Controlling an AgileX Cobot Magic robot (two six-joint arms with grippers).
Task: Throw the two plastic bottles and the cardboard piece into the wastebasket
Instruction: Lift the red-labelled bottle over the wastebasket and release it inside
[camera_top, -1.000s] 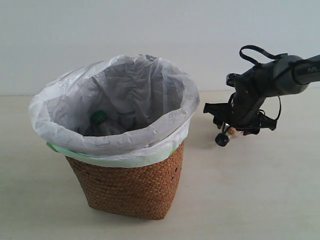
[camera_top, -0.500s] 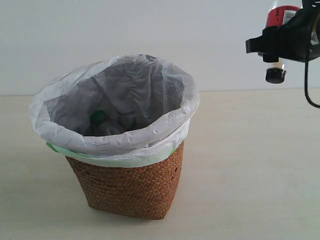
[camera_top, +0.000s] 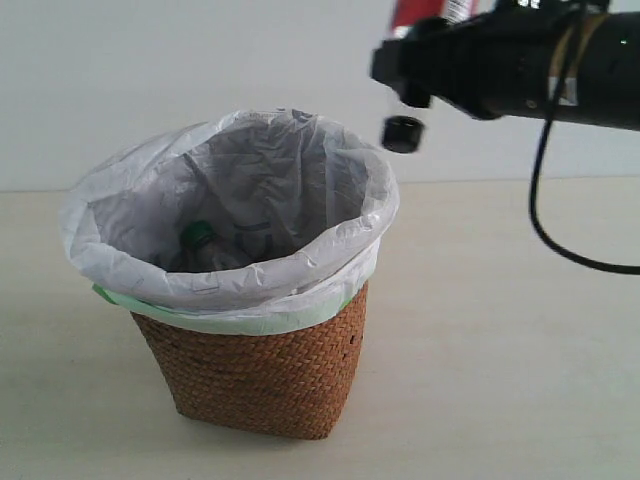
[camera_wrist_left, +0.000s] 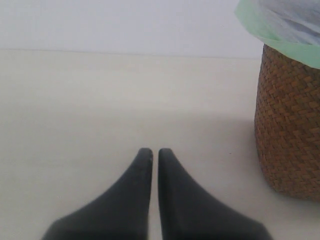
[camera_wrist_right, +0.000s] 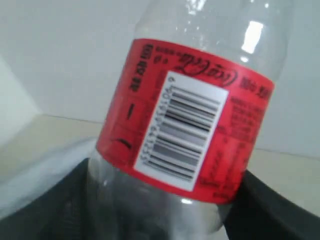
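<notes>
My right gripper (camera_top: 418, 62) is shut on the red-label bottle (camera_wrist_right: 185, 125) and holds it upside down, its black cap (camera_top: 402, 133) hanging just above the right rim of the wastebasket (camera_top: 260, 370). Its red label (camera_top: 412, 12) pokes out at the top edge of the exterior view. Inside the basket's white bag lies the green-cap bottle (camera_top: 197, 236). The cardboard piece is out of view. My left gripper (camera_wrist_left: 155, 152) rests low over the table, shut with nothing between its fingers, to the side of the wastebasket (camera_wrist_left: 290, 125).
The pale table (camera_top: 500, 350) runs all round the basket up to a white wall (camera_top: 150, 70). A black cable (camera_top: 560, 240) loops down from the right arm.
The right arm lifted the red-label bottle from near the table, then carried it left to just above the basket's right rim. The basket and the green-cap bottle stayed put.
</notes>
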